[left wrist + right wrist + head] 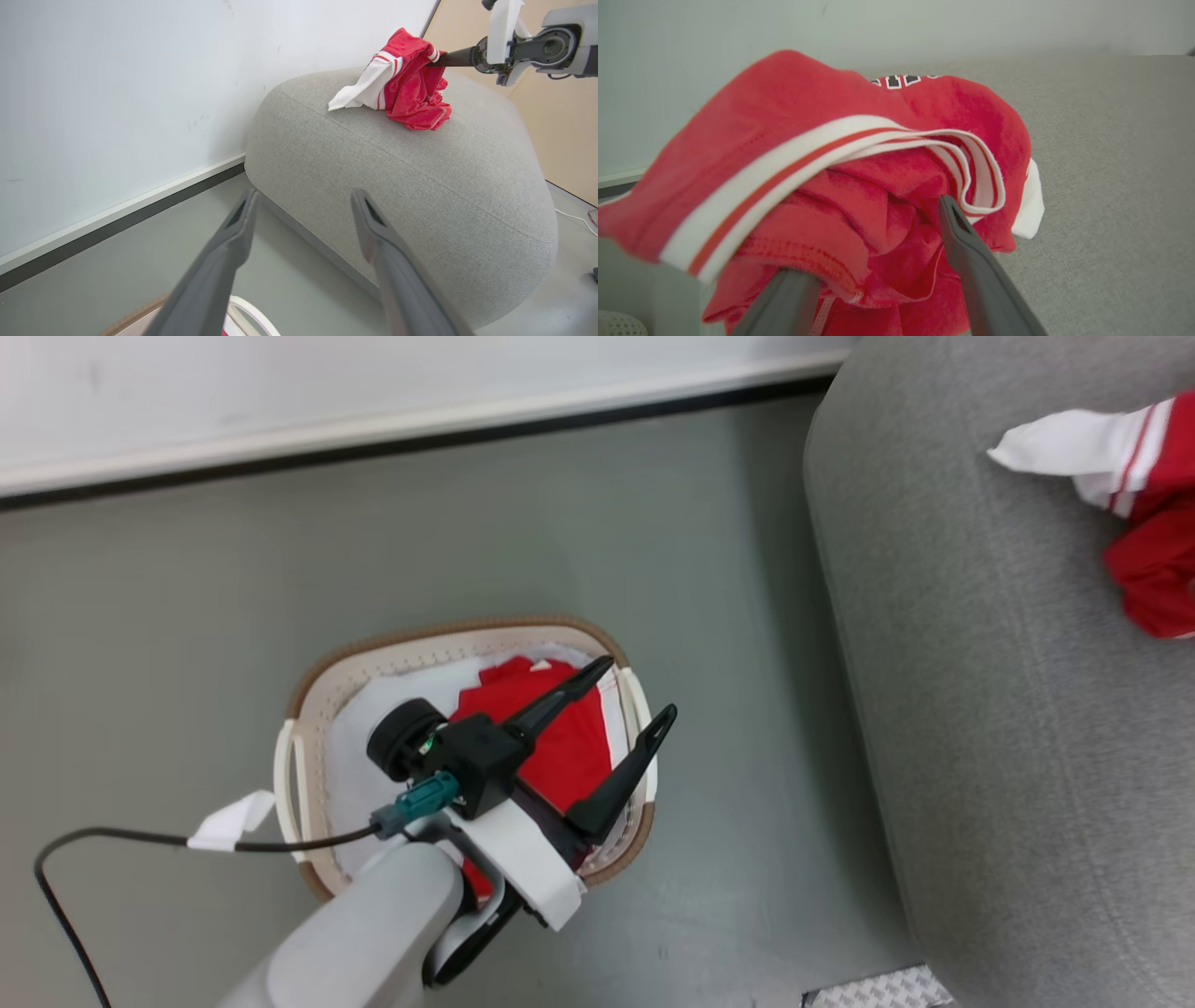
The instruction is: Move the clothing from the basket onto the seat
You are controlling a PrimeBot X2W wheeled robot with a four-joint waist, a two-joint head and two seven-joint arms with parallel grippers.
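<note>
Left gripper [638, 689] jaws spread, blocking part of red clothing [569, 756] in basket [448, 639]. Right gripper [873, 240] jaws spread, one fingertip buried under red garment [896, 140] on seat [1111, 163] top, wall [117, 93] end.

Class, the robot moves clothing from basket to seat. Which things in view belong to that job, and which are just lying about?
Job: basket; grey sofa; red garment inside the basket; red-and-white garment on the sofa; left gripper.
Lying about: black cable; white basket liner; metal floor plate.

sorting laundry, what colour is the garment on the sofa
Garment: red with white stripes; left wrist view.
</note>
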